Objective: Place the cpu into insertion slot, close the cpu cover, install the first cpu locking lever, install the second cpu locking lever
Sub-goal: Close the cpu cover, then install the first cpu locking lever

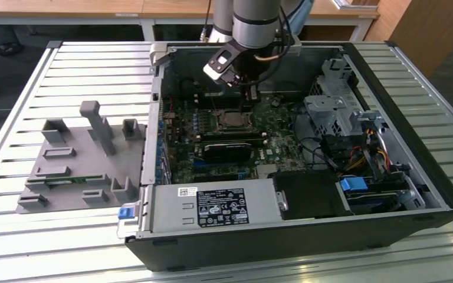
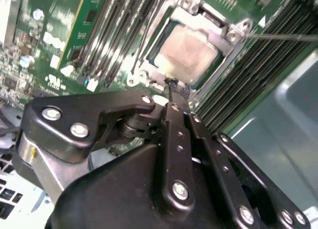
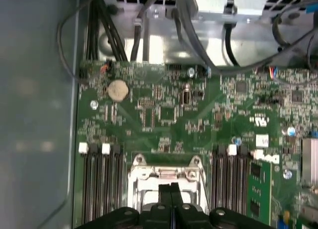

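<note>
Grey fixture (image 1: 69,177) on slatted table (image 1: 92,76) — coin battery (image 3: 118,90) on motherboard (image 3: 149,139).

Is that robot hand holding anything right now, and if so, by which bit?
Nothing, it seems: the fingers are shut together with nothing between them, their tips at the edge of the metal cover over the chip.

The arm (image 1: 254,17) is a silver-grey tube with a black band; a dark cable (image 1: 287,29) runs beside it. Behind the jaws, matte black linkage bars (image 2: 176,144) carry bright silver screw heads (image 2: 180,190).
</note>
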